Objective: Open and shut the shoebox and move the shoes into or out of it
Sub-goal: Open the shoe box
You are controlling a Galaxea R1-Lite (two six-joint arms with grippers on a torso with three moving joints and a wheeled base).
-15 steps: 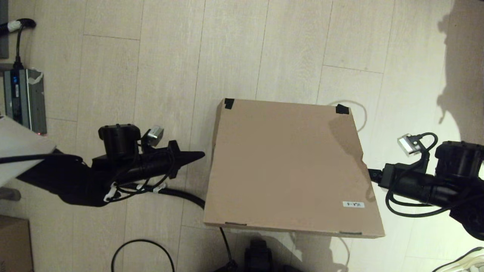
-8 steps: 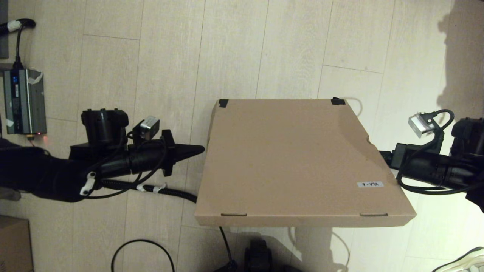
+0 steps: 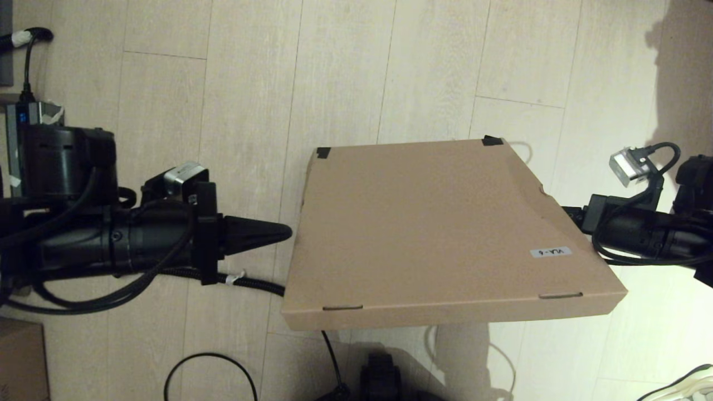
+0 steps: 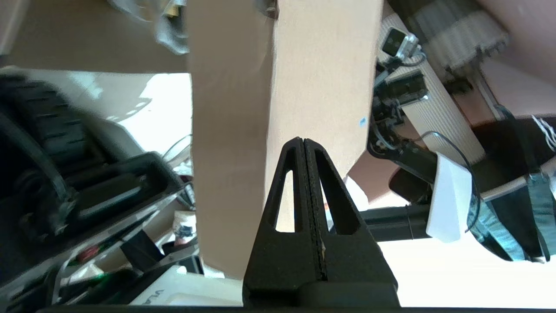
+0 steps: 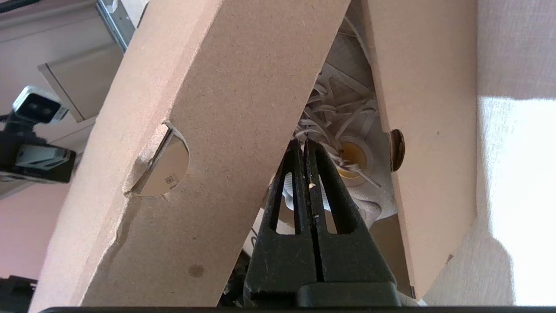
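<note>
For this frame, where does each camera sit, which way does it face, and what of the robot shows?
Head view: looks down at the floor and the large brown cardboard shoebox; left gripper beside it, right gripper at its edge.
Left wrist view: behind the shut left gripper, facing the box's side.
Right wrist view: behind the shut right gripper, under the raised lid, white strips and a round gold thing inside.
Shared: the shoebox in all three views.

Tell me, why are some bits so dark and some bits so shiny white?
Head view: dim light; the raised lid of the shoebox casts a dark shadow on the floor below its near edge. Left wrist view: the background glares white and the dark shape beside the left tool is blurred. Right wrist view: a bright patch glares beside the box wall.
</note>
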